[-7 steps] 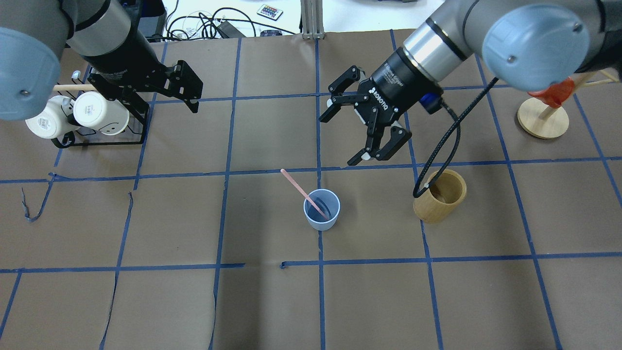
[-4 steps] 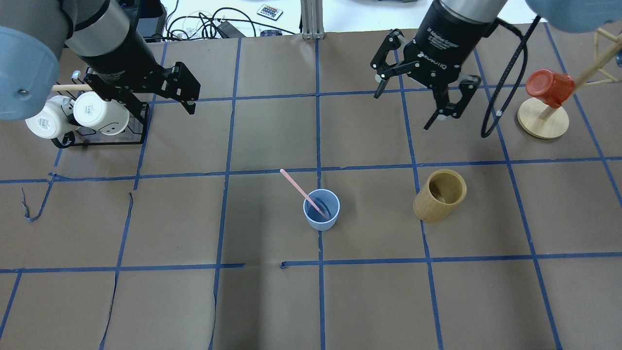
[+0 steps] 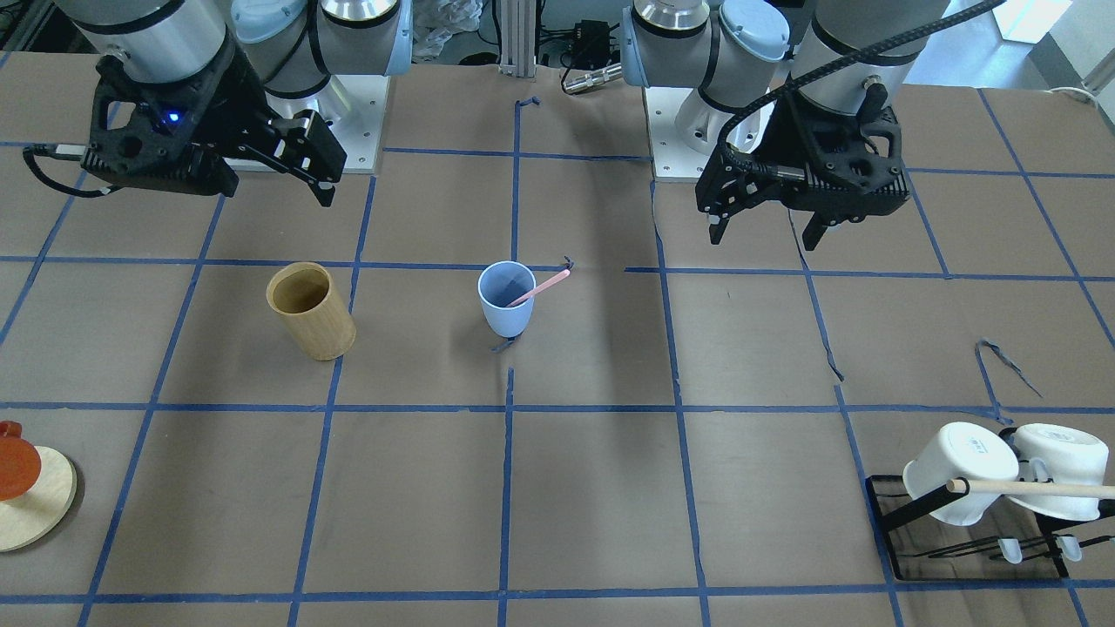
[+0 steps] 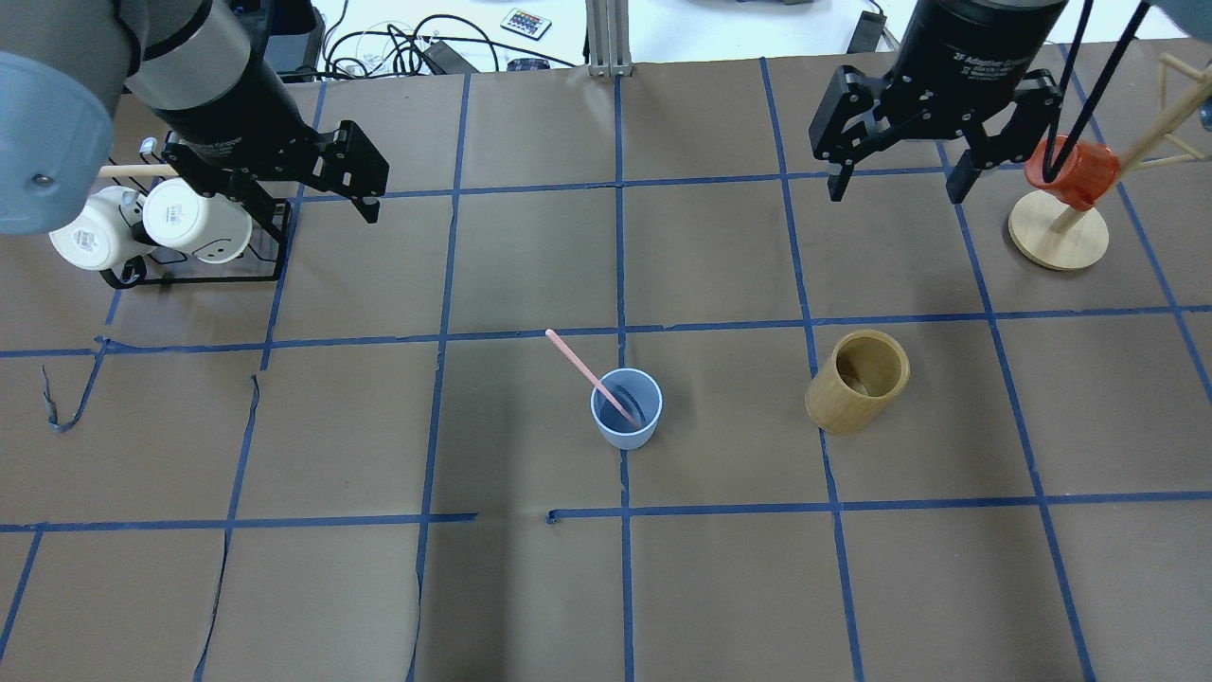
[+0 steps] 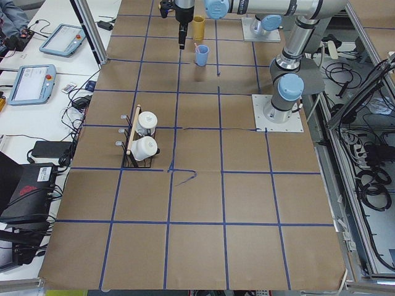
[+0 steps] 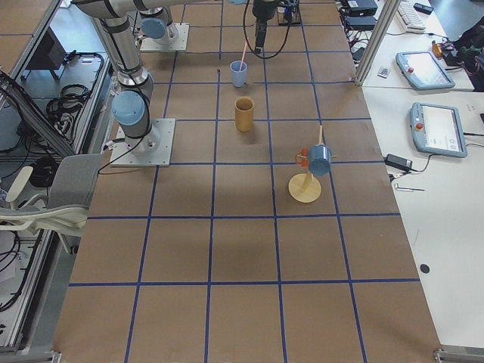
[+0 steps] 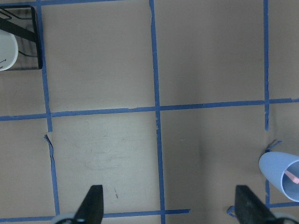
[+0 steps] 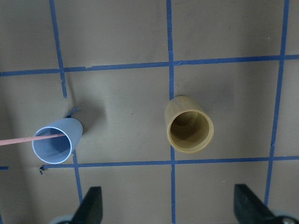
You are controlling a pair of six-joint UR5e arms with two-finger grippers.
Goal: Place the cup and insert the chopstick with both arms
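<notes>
Cup [image 4: 626,409] and chopstick [image 4: 579,363] look to us to be in their final arrangement. The small blue tumbler stands upright near the middle of the desk [image 4: 530,587], and the pink stick rests inside it, leaning out over the left side of the rim. A tan wooden cup [image 4: 857,381] stands apart to its right.

The left arm [image 4: 218,85] and the right arm [image 4: 975,47] hang above the desk, well away from the cup on either side. Both sets of jaws are spread wide and hold nothing.

We judge the tumbler to be light, thin-walled and smooth. It would tip easily with the stick levering on its rim, and it may flex if squeezed hard. We would grip it gently across the wall below the rim. The stick seems stiff, light and slender, best pinched on its exposed upper half.

Whether its lower tip reaches the cup's floor we cannot quite tell, as the interior is shadowed.
</notes>
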